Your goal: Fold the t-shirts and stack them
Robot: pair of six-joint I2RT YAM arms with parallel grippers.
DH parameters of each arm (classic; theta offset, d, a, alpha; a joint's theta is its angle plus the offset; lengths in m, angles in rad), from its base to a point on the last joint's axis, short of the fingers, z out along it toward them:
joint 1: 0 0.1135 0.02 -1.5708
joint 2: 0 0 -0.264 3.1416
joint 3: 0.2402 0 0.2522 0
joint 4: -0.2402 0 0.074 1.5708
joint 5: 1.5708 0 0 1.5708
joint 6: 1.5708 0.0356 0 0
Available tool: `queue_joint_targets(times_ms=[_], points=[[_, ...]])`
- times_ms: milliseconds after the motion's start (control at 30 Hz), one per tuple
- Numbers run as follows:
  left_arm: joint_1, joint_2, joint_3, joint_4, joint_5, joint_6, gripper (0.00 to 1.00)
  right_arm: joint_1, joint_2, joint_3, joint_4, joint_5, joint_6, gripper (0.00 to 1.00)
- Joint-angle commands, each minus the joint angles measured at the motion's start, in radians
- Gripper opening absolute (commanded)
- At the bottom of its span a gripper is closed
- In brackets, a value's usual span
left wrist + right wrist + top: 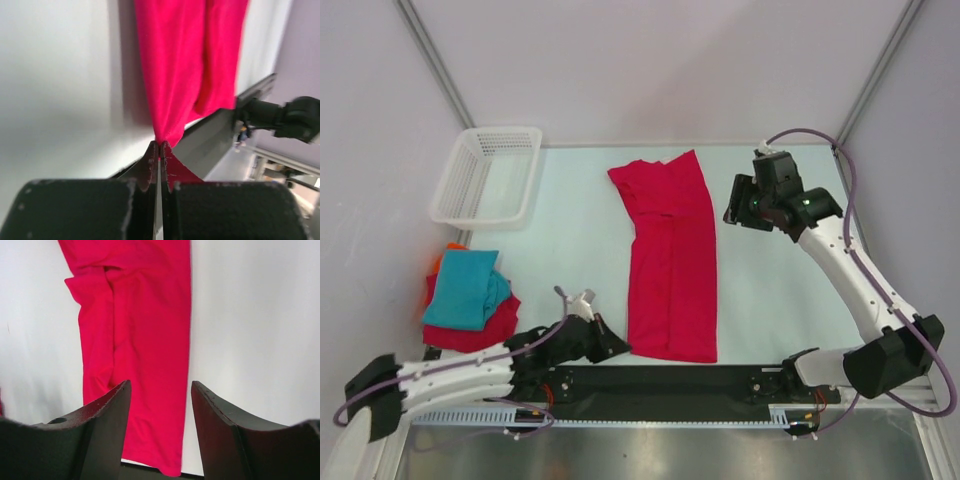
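Left gripper (159,150) clamps crimson t-shirt (670,262) near hem corner; right gripper (160,385) half open, empty. Carry hem level toward far edge.

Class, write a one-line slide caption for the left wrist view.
Left pincer pinches a corner of the crimson t-shirt on the white table.

Your views are bright and evenly lit. In the left wrist view, the left gripper's black fingers (75,210) blur nearest the lens; a soft shadow edges the long crimson cloth t-shirt (185,65) beyond them.
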Motion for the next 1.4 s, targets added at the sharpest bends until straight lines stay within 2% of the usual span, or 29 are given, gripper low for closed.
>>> queue_joint_targets(times_ms=[0,100,167,333,467,567,767,900,1233,1367], points=[[-0.007,-0.367,-0.037,-0.326,-0.041,-0.127,0.02,0.062,0.018,-0.013,0.007,-0.025,0.026,0.57],[-0.007,-0.502,-0.033,-0.435,-0.064,-0.146,0.03,0.116,0.017,-0.069,0.030,-0.043,0.063,0.57],[-0.008,-0.507,-0.022,-0.444,-0.066,-0.144,0.03,0.151,0.006,-0.118,0.047,-0.044,0.087,0.58],[-0.007,-0.365,0.027,-0.408,-0.056,-0.103,0.02,0.257,-0.051,-0.391,0.137,-0.097,0.219,0.58],[-0.007,-0.248,0.073,-0.356,-0.040,-0.051,0.02,0.361,-0.095,-0.526,0.136,-0.039,0.310,0.58],[-0.008,-0.218,0.087,-0.337,-0.033,-0.036,0.02,0.419,-0.158,-0.602,0.122,-0.025,0.380,0.58],[-0.007,-0.220,0.075,-0.329,-0.032,-0.037,0.02,0.556,-0.264,-0.694,0.078,-0.001,0.540,0.58],[-0.008,-0.236,0.066,-0.325,-0.027,-0.048,0.03,0.613,-0.296,-0.766,0.105,-0.010,0.609,0.58],[-0.008,-0.251,0.098,-0.363,-0.033,-0.033,0.03,0.718,-0.218,-0.795,0.194,0.004,0.695,0.58],[-0.007,-0.244,0.104,-0.366,-0.029,-0.025,0.03,0.740,-0.137,-0.794,0.251,-0.007,0.706,0.58]])
